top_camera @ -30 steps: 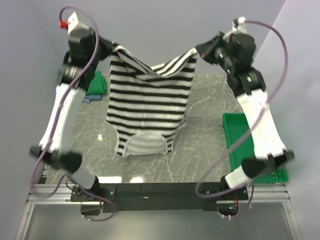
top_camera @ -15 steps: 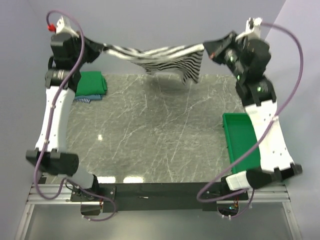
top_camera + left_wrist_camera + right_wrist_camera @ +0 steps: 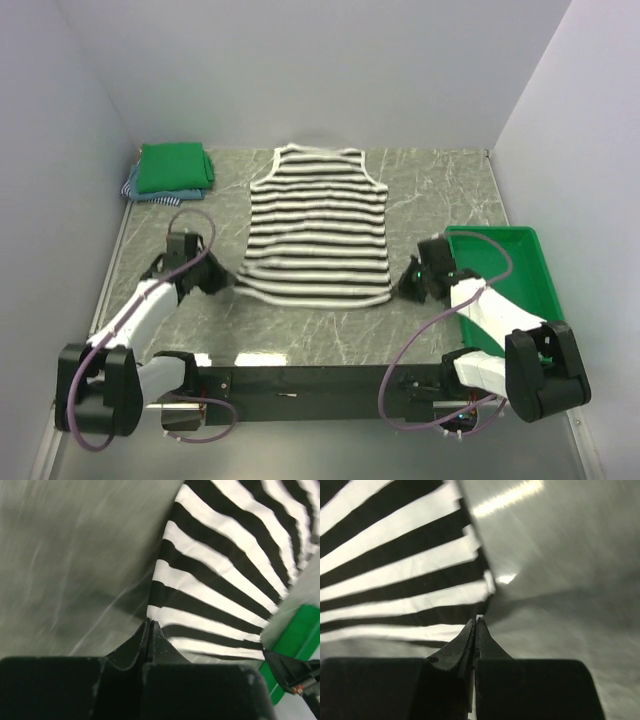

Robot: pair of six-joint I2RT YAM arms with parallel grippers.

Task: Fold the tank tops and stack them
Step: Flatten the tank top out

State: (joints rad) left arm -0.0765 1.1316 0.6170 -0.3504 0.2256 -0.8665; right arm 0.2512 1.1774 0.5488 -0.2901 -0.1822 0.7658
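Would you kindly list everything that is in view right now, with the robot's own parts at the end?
striped tank top: one, black and white, spread flat mid-table, neck toward the far edge.
folded green top: one, bright green, far left corner, on top of the pile.
folded blue-striped fabric: one, blue and white, under the green top, only its edges showing.
tray: one, green plastic, right side of the table.
table: one, grey marble pattern.
left arm: one, white and black, near left; jaws shut on the striped top's near left corner.
right arm: one, white and black, near right; jaws shut on its near right corner.
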